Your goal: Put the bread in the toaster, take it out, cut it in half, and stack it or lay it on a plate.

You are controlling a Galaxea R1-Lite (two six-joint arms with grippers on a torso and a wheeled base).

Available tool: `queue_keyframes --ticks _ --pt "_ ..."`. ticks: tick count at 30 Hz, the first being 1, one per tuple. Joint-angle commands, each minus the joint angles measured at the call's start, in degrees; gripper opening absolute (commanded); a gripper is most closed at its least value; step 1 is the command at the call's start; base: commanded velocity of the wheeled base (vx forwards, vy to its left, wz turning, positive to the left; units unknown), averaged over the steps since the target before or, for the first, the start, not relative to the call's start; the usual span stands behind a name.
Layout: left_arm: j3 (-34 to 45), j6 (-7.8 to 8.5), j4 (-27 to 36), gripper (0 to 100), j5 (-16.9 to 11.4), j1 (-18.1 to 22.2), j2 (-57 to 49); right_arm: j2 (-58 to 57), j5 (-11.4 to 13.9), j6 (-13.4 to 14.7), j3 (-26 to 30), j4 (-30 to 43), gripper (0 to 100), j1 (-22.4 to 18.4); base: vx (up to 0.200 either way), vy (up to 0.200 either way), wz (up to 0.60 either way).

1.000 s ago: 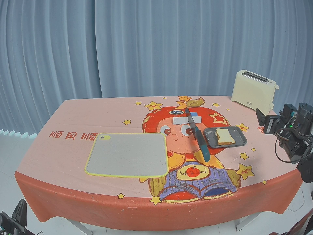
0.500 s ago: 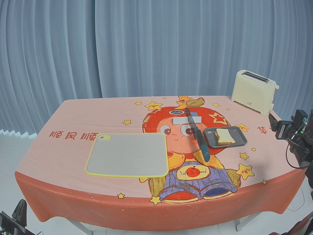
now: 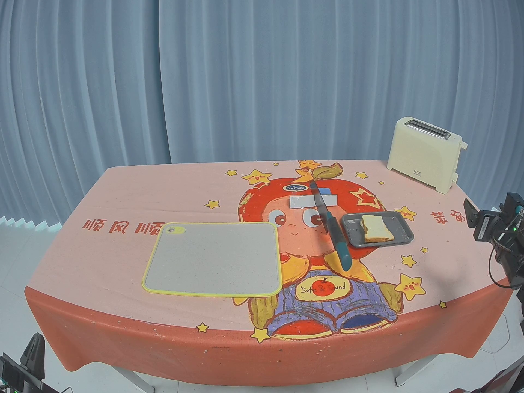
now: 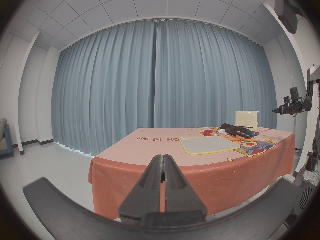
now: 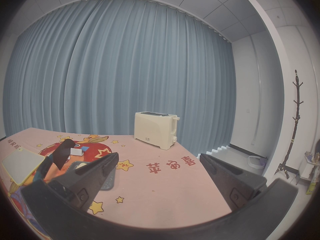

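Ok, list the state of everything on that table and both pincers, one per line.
Bread: whole, uncut, lying on the tray.
Toaster: upright, no bread sticking out.
Knife: lying beside the tray, unheld.
Cutting board: flat, nothing on it.
Left pincer: shut, holding nothing.
Right pincer: open, holding nothing.

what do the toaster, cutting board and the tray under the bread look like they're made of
Toaster: likely plastic shell, cream, smooth with a soft sheen and rounded corners.
Cutting board: probably plastic, matte pale grey face with a moulded yellow rim.
Tray: dark grey, thin raised lip; metal or plastic, hard to tell.
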Motion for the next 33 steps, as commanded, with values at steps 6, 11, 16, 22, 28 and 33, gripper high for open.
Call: queue_keyframes --ticks 6,11,16,22,28,33 --pt "0.92 -0.03 0.02 0 0.02 0.02 -0.93 -3.87 1.48 -1.13 1.89 -0.02 100 -2.36 0.000 0.000 0.00" --pt "0.92 -0.03 0.02 0 0.02 0.02 -0.93 -5.81 1.48 -1.13 2.86 -0.02 100 -2.80 0.000 0.000 0.00" --pt "1.01 -0.03 0.02 0 0.02 0.02 -0.93 -8.71 1.48 -1.13 3.92 -0.02 100 -3.24 0.000 0.000 0.00" --pt "1.01 -0.03 0.02 0 0.02 0.02 -0.93 -11.69 1.48 -1.13 5.94 0.07 100 -3.33 0.000 0.000 0.00" --pt "1.01 -0.03 0.02 0 0.02 0.02 -0.93 -12.84 1.57 -1.13 6.99 -0.02 100 -4.12 0.000 0.000 0.00" --pt "0.92 -0.03 0.02 0 0.02 0.02 -0.93 -14.86 1.57 -1.84 7.70 0.07 100 -4.12 0.000 0.000 0.00"
